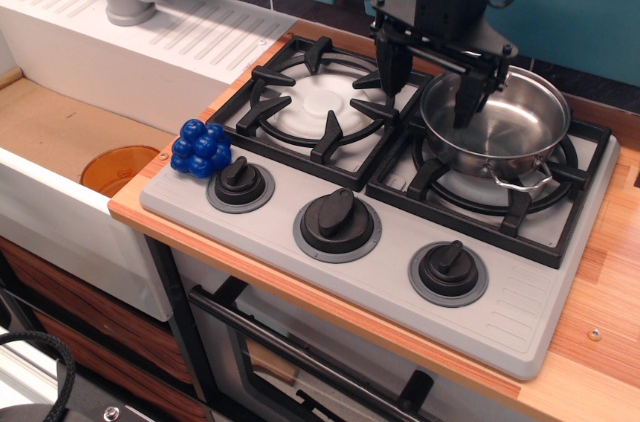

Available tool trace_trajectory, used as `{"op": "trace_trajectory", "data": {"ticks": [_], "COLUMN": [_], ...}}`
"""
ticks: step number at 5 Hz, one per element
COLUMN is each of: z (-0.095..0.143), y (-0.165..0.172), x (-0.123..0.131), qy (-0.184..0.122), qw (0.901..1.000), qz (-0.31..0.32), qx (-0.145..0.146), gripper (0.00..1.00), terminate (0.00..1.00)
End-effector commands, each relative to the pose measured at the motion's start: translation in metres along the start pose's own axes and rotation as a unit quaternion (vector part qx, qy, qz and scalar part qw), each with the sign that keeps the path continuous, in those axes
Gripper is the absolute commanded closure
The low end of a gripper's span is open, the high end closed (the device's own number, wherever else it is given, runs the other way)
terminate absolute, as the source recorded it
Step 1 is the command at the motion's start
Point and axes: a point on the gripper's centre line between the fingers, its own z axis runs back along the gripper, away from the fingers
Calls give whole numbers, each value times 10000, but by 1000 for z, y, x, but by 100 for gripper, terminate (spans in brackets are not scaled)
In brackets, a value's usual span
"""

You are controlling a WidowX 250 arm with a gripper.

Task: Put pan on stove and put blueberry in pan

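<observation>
**A:** Start with the big things. What is in front of you?

**B:** The stove (520, 317), grey, two black grates. On its right grate (545, 217) sits the pan (497, 122), flat and upright, one wire handle toward the knobs. By my judgement that half of the job is not done yet.

**A:** And you?

**B:** My gripper (431, 79) hangs over the pan's left rim with the jaws spread wide and the pan's wall between them. One of my fingers (393, 60) is outside the wall, above the gap between the two grates; the other reaches over the bowl. Whether either tip touches the steel, I cannot tell.

**A:** So the blueberry is next?

**B:** Not yet; the pan comes first. The blueberry (201, 149) lies at the stove's front-left corner, just beside the left knob (240, 183) and close to the edge above the sink (70, 132).

**A:** How would you do it well?

**B:** Finish with the pan first, then rise clear of it. Cross high over the left grate (320, 102). Come straight down on the cluster, jaws wide, and close gently across its middle; it is bumpy and likely to roll, and a push toward the sink would lose it.
</observation>
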Motion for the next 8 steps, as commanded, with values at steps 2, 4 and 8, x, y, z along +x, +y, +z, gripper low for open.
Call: {"op": "trace_trajectory", "data": {"ticks": [2, 4, 8], "z": [-24, -27, 102], "y": [14, 15, -3], "x": [8, 7, 4], "qy": [-278, -14, 512], "qw": [9996, 9999, 9976], "qz": [-57, 15, 17], "qx": [33, 117, 474], "gripper": [100, 100, 100], "terminate": [0, 0, 0]}}
